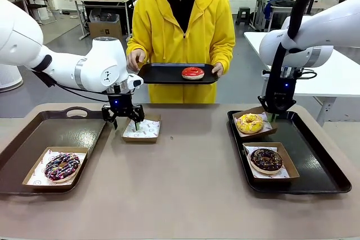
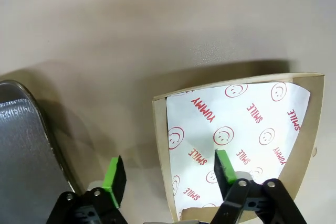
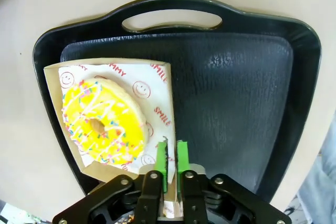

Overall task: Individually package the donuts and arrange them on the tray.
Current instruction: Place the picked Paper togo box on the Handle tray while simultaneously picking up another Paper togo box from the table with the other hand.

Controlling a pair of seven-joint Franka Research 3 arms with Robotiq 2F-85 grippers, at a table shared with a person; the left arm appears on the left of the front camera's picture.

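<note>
A person across the table holds a small black tray (image 1: 163, 75) carrying the red-glazed donut (image 1: 193, 73). On the right tray (image 1: 315, 155) a yellow-iced donut (image 1: 250, 122) (image 3: 102, 121) and a chocolate sprinkled donut (image 1: 266, 160) each lie in a paper-lined box. My right gripper (image 1: 273, 117) (image 3: 172, 156) is shut on the corner wall of the yellow donut's box (image 3: 52, 77). The dark drizzled donut (image 1: 62, 166) lies boxed on the left tray (image 1: 67, 130). My left gripper (image 1: 128, 119) (image 2: 168, 174) is open, straddling the side wall of an empty box (image 1: 142, 129) (image 2: 160, 129).
The empty box sits on the bare tabletop (image 1: 185, 178) between the two trays. The left tray's rim (image 2: 31, 129) lies close beside my left gripper's outer finger. The right tray has free floor (image 3: 236, 77) beside the yellow donut's box.
</note>
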